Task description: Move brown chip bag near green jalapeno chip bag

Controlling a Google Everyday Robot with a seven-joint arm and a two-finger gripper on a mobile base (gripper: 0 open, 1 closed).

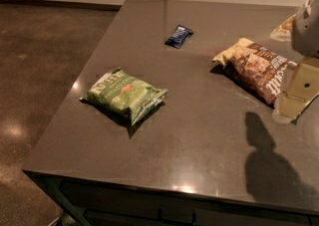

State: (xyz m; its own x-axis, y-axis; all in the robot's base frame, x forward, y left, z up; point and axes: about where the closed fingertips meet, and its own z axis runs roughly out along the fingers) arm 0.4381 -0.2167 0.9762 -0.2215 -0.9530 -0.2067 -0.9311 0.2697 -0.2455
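Nearest you: green jalapeno chip bag [124, 93], lying flat on the grey table [199, 140]. Use it as your reference.

Gripper [293, 101] hangs well right of it, at the frame's right edge, over the near end of the brown chip bag [255, 68]. Contact unclear. It's released, not clenched.

Brown chip bag lies flat, right of and a bit beyond the green one, well apart, nothing between them.

My read: you're in the approach/grasp step, and transport hasn't begun. Next move calls for a firm pinch on the crinkled bag, a lift, a carry left toward the green bag, and a set-down just beside it, not on it.

Further back from the green bag: small dark blue wrapper [178, 36], off your path.
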